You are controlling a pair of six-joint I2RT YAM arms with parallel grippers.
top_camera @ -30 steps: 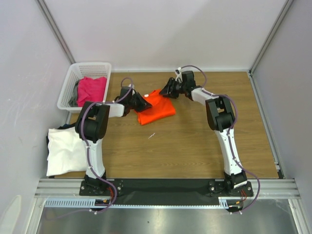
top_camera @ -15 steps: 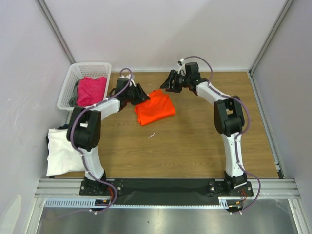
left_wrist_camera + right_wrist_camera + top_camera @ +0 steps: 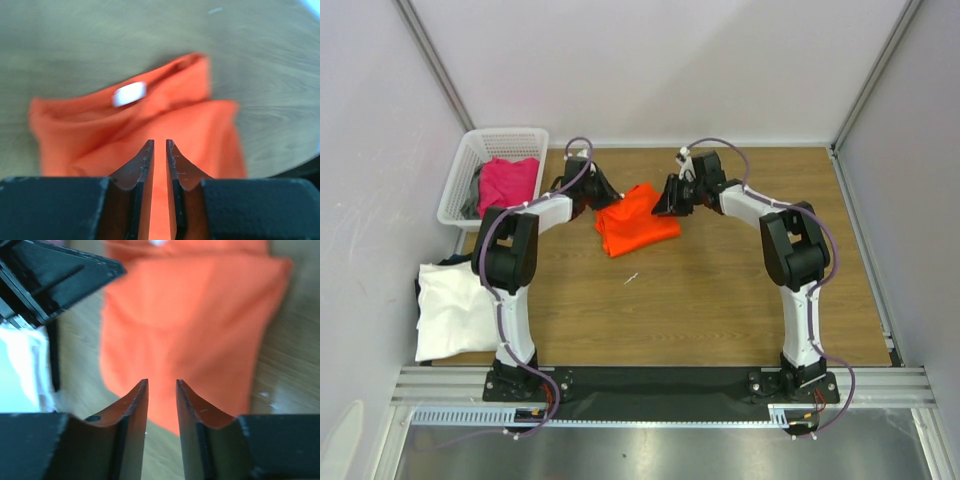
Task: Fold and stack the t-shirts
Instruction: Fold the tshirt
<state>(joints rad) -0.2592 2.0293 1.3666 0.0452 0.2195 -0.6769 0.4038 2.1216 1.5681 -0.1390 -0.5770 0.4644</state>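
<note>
The bright orange t-shirt lies folded into a small rectangle on the wooden table, towards the back centre. My left gripper sits at its back left corner and my right gripper at its back right edge. In the left wrist view the left gripper has its jaws a narrow slit apart over the orange t-shirt, with nothing clamped. In the right wrist view the right gripper is slightly open above the shirt's near edge and holds nothing.
A white lattice basket at the back left holds a magenta-pink t-shirt and a grey one. A white t-shirt lies folded on a dark one at the left table edge. A small white scrap lies mid-table.
Both grippers drew back from the orange shirt, then came in again. The right gripper has risen over the shirt's back right edge. The shirt has stayed folded in place.
</note>
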